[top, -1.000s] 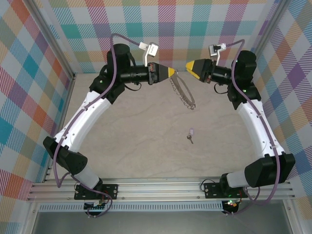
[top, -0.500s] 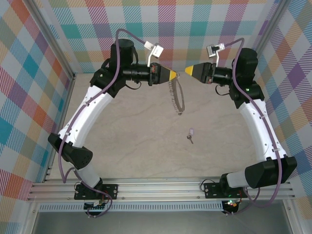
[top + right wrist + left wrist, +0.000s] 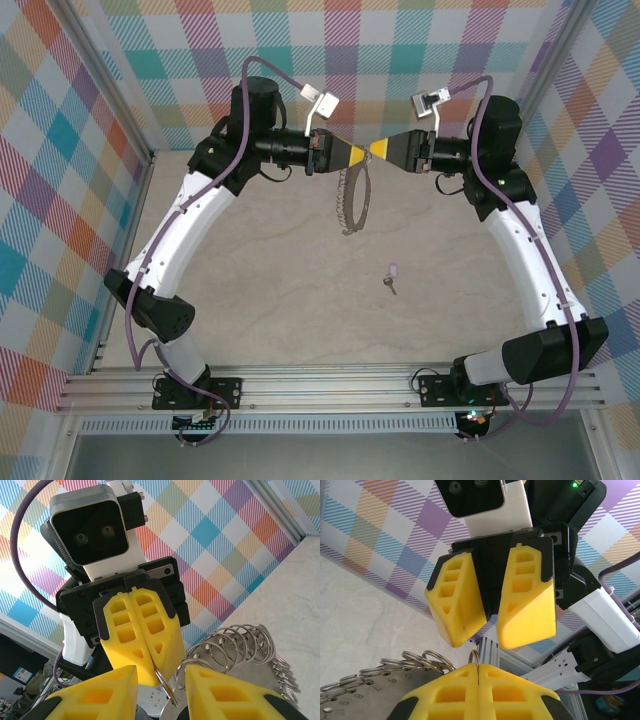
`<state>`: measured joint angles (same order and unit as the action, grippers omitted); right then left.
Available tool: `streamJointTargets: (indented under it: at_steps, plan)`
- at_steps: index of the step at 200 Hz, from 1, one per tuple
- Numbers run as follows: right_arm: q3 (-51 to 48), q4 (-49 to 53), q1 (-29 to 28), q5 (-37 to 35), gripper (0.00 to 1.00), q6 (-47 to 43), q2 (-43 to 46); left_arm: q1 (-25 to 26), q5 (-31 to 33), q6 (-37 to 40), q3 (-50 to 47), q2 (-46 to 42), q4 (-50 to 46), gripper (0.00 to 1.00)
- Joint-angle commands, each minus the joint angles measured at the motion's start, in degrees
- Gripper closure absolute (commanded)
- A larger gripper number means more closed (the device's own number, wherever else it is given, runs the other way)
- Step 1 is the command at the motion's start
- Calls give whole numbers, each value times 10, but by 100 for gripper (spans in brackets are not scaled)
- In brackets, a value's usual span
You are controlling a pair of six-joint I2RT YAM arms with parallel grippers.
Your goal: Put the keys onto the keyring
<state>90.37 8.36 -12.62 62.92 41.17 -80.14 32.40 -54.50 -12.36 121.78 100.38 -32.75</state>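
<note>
The keyring (image 3: 352, 195), a dark loop edged with silvery split rings, hangs in the air from my left gripper (image 3: 361, 155). That gripper is shut on one small ring (image 3: 476, 658) at the loop's top. My right gripper (image 3: 376, 151) faces it tip to tip, open, its yellow fingers on either side of that same ring (image 3: 167, 684) with gaps showing. The coil of rings (image 3: 235, 645) and the flat loop trail off to one side. The key (image 3: 392, 277), pale-headed with a short dark shaft, lies on the table nearer the arm bases.
The beige tabletop (image 3: 280, 290) is walled by checked panels (image 3: 60, 150) on three sides. A metal rail (image 3: 320, 385) carrying both arm bases runs along the near edge.
Both grippers came together until their tips meet. The right jaws narrowed around the held ring. The hanging keyring swung left and now hangs more upright.
</note>
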Motion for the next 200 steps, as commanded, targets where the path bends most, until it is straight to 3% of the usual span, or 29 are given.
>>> streamJointTargets:
  at_steps: [1,88,125,151,169,200]
  plan:
    - [15,-21,-6,17,69,0,-5,3,-20,-4,23,0,22,100]
    - [1,-27,-11,34,84,1,-7,3,-10,-4,30,4,22,100]
    - [-9,-40,-11,39,100,8,-5,3,-7,-4,35,7,20,100]
    - [-11,-63,-13,46,100,25,-10,3,-5,-5,37,8,21,100]
    - [-9,-63,-14,51,89,27,-12,2,-5,-9,38,10,24,100]
    - [-11,-58,-14,55,90,22,-14,3,-1,-12,40,10,25,100]
